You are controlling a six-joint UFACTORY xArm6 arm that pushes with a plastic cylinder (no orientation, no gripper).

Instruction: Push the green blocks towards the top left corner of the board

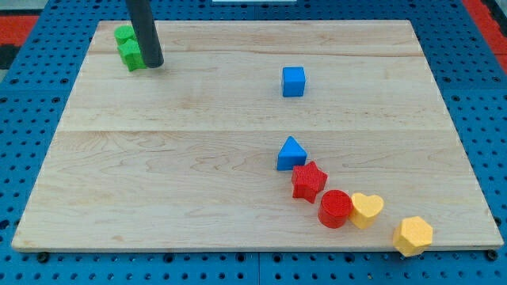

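- The rod runs out of the view's top, so nothing of the arm above it shows; it is a plain dark rod with nothing that opens or closes.
- My tip (pixel 154 63) rests on the board, touching the right side of the green blocks (pixel 127 47).
- The green blocks sit close to the board's top left corner, pressed together; the rod partly covers them, and their shapes are hard to make out.
- The wooden board (pixel 174 158) lies on a blue pegboard table (pixel 24 158), with a red patch (pixel 12 32) at the view's top left.
- Well apart lie a blue cube (pixel 293 81), a blue triangle (pixel 291 153), a red star (pixel 308 181), a red cylinder (pixel 335 209), a yellow heart (pixel 367 209) and a yellow hexagon (pixel 413 235).
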